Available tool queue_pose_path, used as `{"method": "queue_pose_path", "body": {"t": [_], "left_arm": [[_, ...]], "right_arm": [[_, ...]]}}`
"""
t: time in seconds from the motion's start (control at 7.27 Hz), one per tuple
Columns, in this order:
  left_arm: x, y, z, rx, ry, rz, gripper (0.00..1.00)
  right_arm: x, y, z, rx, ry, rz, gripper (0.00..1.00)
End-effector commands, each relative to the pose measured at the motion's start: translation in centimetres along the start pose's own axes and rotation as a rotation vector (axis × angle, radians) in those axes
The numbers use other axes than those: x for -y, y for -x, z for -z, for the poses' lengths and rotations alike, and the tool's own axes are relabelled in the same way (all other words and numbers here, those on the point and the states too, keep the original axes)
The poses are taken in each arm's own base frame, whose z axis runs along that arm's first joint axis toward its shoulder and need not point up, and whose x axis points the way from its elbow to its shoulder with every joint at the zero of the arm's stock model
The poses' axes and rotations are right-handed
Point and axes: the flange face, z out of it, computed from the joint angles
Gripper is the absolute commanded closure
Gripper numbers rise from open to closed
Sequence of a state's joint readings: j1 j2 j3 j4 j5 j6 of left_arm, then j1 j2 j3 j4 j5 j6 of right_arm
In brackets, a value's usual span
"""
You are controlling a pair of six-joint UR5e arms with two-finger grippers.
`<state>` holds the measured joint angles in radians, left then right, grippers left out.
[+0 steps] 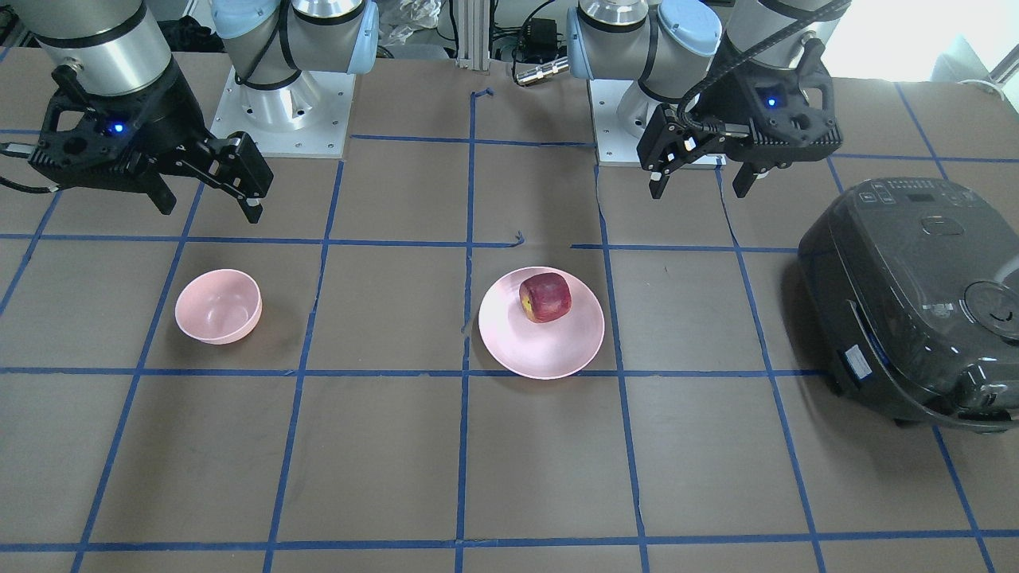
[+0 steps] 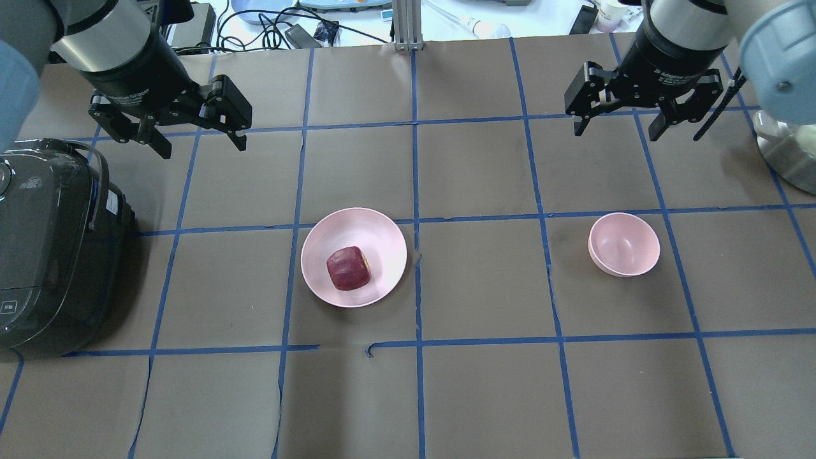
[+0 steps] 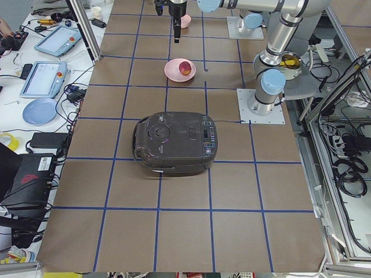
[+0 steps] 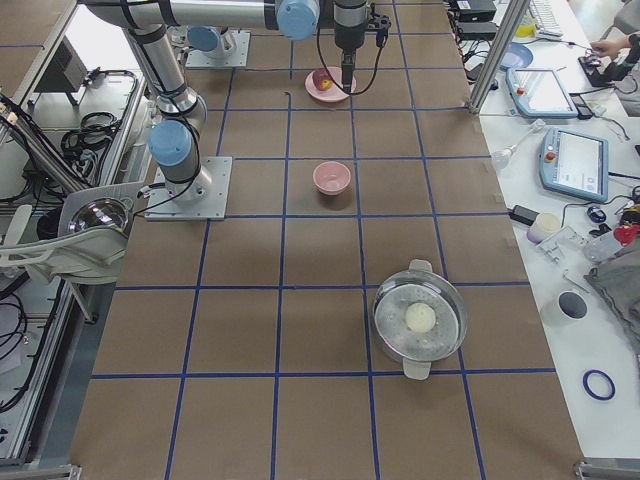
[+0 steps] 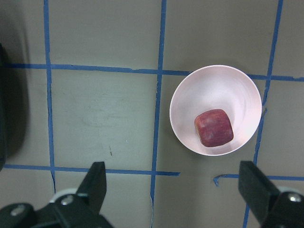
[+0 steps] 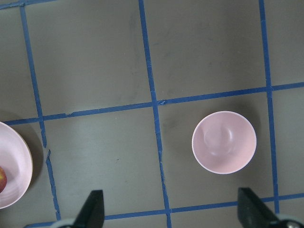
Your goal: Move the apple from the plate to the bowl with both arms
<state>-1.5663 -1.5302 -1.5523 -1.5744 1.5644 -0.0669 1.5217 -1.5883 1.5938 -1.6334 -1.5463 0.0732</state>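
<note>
Holding the left claw (image 2: 204, 148) high over the surface (image 2: 478, 395), jaws spread wide and gripping nothing. Holding the right claw (image 2: 615, 134) at a like height on the other side — just as wide open, just as bare.

Carrying the apple (image 2: 348, 268) on the plate (image 2: 382, 233), a little off centre toward the robot-side rim and touching neither claw. Setting the plate's right edge just beside a blue tape line (image 2: 417, 178), almost meeting it in the overhead view. Standing the bowl (image 2: 623, 245) upright inside one taped square, well apart from the plate, with tape lines running between the two.

Crowding the robot's left end with a dark rice cooker (image 2: 44, 255), lid shut, its edge standing apart from the plate's rim with brown surface lying between.

Looking down from the left wrist: plate and apple lying ahead of the jaws, toward the right-hand one. Looking down from the right wrist: bowl lying ahead, also nearer the right-hand jaw — the plate's rim peeking in at the left border.
</note>
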Motion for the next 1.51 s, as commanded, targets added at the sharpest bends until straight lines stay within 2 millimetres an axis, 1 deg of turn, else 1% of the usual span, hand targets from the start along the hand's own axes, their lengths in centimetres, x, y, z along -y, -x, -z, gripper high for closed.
{"method": "queue_pose_path", "body": {"t": [0.0,0.14,0.41,0.55,0.69,0.83,0.96,1.1,1.24,1.38], "left_arm": [[0.0,-0.1,-0.3,-0.001,0.005,-0.001,0.0],[0.0,-0.1,-0.2,-0.003,0.004,0.001,0.0],[0.1,-0.1,-0.3,0.0,0.013,0.011,0.0],[0.4,-0.1,-1.0,0.004,0.035,0.01,0.0],[0.6,0.0,-1.1,0.003,0.035,0.006,0.0],[0.3,-0.2,-0.7,0.002,0.029,0.002,0.0],[0.3,-0.1,-1.1,0.006,0.04,-0.001,0.0],[0.4,-0.3,-1.5,0.006,0.047,-0.007,0.0],[0.5,-0.4,-0.8,0.004,0.031,-0.008,0.0],[0.6,-0.2,-1.1,0.004,0.035,-0.008,0.0]], "right_arm": [[0.2,0.0,-0.2,0.0,0.002,-0.002,0.0],[0.5,0.1,0.1,0.004,-0.031,-0.001,0.0],[0.5,0.0,0.1,0.001,-0.035,0.0,0.0],[0.5,0.0,0.2,0.0,-0.037,0.0,0.0],[0.5,0.0,0.1,0.0,-0.035,0.0,0.0],[0.4,0.0,0.2,-0.002,-0.034,0.0,0.0],[0.4,0.0,-0.1,-0.003,-0.02,0.002,0.0],[0.8,-0.4,-0.9,-0.003,-0.002,-0.008,0.0],[1.5,-1.0,-2.7,-0.008,0.036,-0.02,0.0],[1.5,-1.2,-2.8,-0.007,0.038,-0.024,0.0]]}}
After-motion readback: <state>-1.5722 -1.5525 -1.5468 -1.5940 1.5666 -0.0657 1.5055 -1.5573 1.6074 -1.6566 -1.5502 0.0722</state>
